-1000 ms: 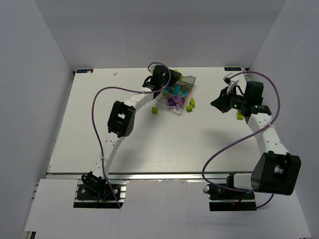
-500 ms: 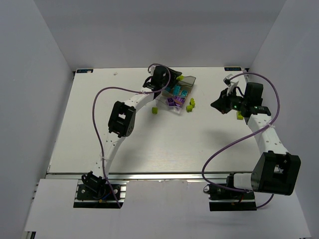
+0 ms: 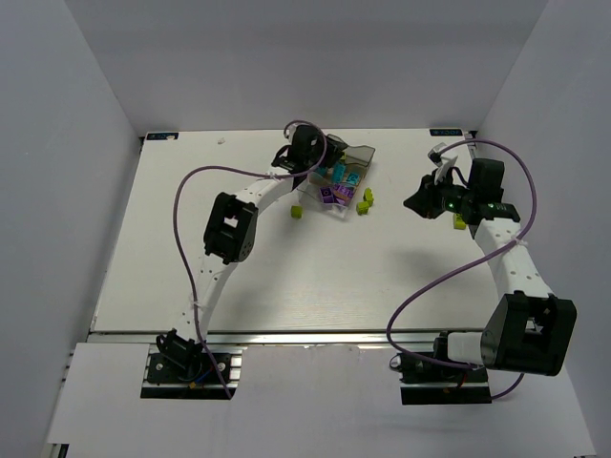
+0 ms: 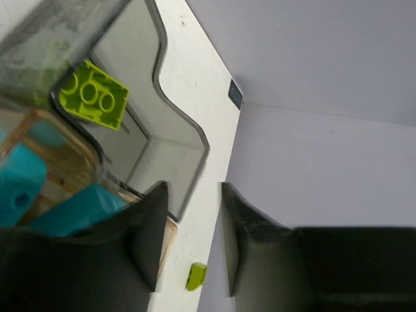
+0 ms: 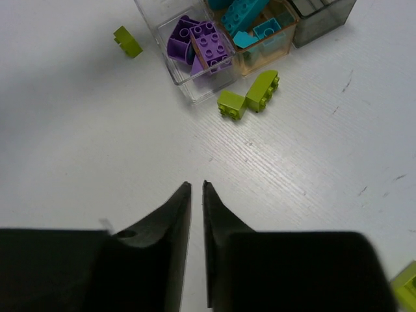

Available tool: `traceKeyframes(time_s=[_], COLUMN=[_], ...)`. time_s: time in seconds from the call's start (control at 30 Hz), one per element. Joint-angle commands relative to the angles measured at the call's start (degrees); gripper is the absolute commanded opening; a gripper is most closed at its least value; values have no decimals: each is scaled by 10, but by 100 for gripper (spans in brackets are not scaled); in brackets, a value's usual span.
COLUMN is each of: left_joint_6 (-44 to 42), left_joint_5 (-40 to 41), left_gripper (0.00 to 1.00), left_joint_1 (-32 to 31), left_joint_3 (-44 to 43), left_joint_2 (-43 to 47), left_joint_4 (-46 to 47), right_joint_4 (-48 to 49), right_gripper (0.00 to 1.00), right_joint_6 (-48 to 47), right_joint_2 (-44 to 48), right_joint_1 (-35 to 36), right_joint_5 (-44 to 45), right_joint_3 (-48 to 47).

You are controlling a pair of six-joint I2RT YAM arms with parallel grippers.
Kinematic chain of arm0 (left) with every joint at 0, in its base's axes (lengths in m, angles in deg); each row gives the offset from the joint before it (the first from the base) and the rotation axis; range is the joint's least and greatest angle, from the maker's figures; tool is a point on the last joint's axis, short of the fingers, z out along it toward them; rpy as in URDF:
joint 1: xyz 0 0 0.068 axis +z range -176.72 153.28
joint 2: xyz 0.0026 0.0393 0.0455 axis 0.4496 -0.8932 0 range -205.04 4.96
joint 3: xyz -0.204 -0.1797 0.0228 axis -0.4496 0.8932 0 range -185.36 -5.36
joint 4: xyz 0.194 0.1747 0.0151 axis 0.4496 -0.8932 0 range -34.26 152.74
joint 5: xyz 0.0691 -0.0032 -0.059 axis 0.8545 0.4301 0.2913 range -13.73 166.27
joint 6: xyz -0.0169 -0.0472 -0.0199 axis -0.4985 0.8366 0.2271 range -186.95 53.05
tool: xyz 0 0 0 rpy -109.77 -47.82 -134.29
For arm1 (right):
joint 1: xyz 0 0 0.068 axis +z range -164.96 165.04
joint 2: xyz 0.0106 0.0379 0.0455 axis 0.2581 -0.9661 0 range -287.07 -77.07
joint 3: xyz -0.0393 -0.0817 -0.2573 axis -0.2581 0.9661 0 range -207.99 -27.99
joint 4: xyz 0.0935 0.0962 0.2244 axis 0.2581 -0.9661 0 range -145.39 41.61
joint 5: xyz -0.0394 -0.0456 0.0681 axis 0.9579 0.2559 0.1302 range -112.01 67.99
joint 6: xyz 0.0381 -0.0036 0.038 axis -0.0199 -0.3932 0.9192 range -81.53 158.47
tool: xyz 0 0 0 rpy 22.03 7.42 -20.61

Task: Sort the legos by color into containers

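Widest, the white table (image 3: 286,286). At its far middle, the three-part clear tray (image 5: 185,88). Left gripper (image 4: 192,208) over the tray's smoky grey end, jaws apart, empty. Right gripper (image 5: 197,192) well short of the tray, jaws barely parted, empty. Inside: purple bricks (image 5: 211,42), cyan bricks (image 5: 244,13), one lime brick (image 4: 94,97). Just beside the clear wall, a lime pair (image 5: 250,96); farther off, a single lime brick (image 5: 128,40). Probably light, rigid, slick; best pinched across flat sides, not studs.

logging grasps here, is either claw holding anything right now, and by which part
Nothing is held: the left claw and the right claw both show empty gaps.
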Motion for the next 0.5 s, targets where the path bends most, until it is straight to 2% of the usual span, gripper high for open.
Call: traceKeyframes(time_s=[0.0, 0.03, 0.07, 0.17, 0.2, 0.27, 0.3, 0.33, 0.37, 0.4, 0.43, 0.47], left_joint_6=[-54, -64, -93, -175, -199, -265, -285, -301, -327, -337, -344, -354], left_joint_5=[-27, -35, -37, -43, -47, -53, -50, -48, -41, -19, -6, 3], left_gripper=[37, 33, 31, 28, 28, 30, 33, 46, 55, 63, 70, 82], left_joint_1=[-2, -2, -2, -2, -2, -1, -1, 0, 0, 0, 1, 4], left_joint_3=[47, 70, 111, 170, 213, 271, 339, 377, 417, 493, 532, 566], left_joint_2=[124, 166, 189, 278, 302, 382, 412, 443, 509, 543, 576, 609], left_joint_4=[33, 38, 39, 18, -6, -16, -26, -27, -27, -27, -26, -27], right_joint_4=[-19, -32, -41, -91, -108, -162, -179, -190, -202, -222, -231, -238], right_gripper=[26, 33, 45, 59, 63, 65, 66, 68, 69, 70, 71, 74], right_joint_6=[-7, -10, -12, -26, -29, -36, -39, -39, -40, -42, -42, -43], right_joint_2=[14, 12, 8, -16, -24, -59, -71, -91, -102, -111, -129, -139], right_joint_1=[-4, -4, -4, -4, -4, -5, -6, -6, -8, -10, -12, -14], right_joint_5=[21, 31, 53, 123, 148, 222, 243, 267, 307, 324, 342, 368], right_joint_3=[-39, -44, -50, -83, -93, -127, -137, -150, -156, -160, -165, -172])
